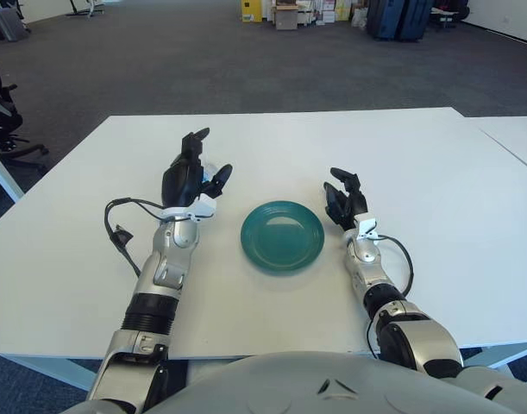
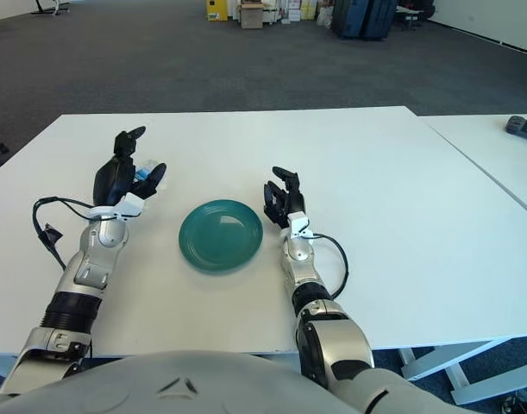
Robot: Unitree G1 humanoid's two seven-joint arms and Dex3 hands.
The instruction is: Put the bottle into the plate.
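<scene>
The bottle [image 2: 145,172] lies on the white table [image 1: 436,190], left of the plate [image 1: 282,235] and well apart from it. Only a sliver of it shows: a clear body with a bit of blue label, peeking out in the right eye view between the fingers of the left hand [image 1: 189,178]; in the left eye view that hand hides it almost wholly.

The left hand is raised over the bottle with its forearm stretched forward and up from the near edge, wrist tilted, the dark palm facing down and away. Its 3 fingers are spread, 1 pointing up and forward and another reaching right toward the plate. Whether any finger touches the bottle cannot be told; nothing shows the fingers closed around it.

The teal plate sits flat near the middle of the table, between the 2 hands, with nothing in it.

The right hand [image 1: 344,201] shows just right of the plate, forearm lying along the table, fingers loosely curled upward and holding nothing.
</scene>
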